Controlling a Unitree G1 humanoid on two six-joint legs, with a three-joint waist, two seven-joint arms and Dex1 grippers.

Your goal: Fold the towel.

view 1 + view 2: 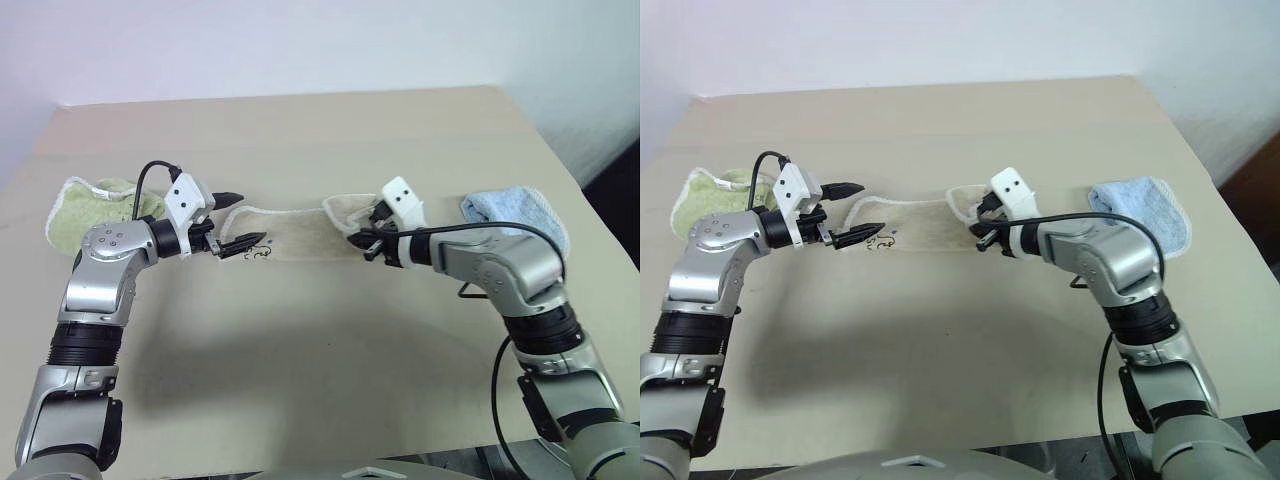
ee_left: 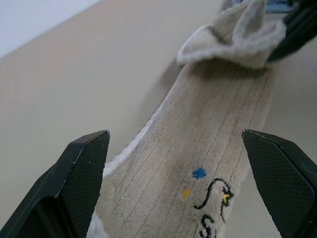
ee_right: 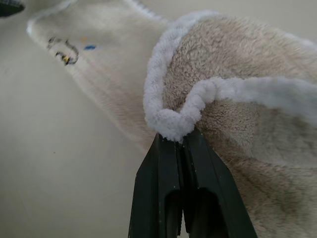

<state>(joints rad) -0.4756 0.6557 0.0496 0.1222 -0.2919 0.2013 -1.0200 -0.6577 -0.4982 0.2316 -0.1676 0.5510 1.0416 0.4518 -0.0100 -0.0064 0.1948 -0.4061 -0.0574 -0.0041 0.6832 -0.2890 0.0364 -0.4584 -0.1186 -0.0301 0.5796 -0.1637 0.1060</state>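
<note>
The beige towel (image 1: 300, 232) lies as a long strip across the middle of the table, with white edging and a small dark embroidered mark (image 2: 213, 198) at its left end. My left gripper (image 1: 250, 215) hovers open at that left end, one finger on each side of the strip near the mark. My right gripper (image 3: 176, 141) is shut on the white edge of the towel's right end. That end is lifted and curled back over the strip (image 1: 350, 212).
A light green towel (image 1: 85, 205) lies bunched at the left of the table, behind my left arm. A light blue towel (image 1: 515, 210) lies at the right, beyond my right arm. The tan table (image 1: 300, 350) has bare room in front of the strip.
</note>
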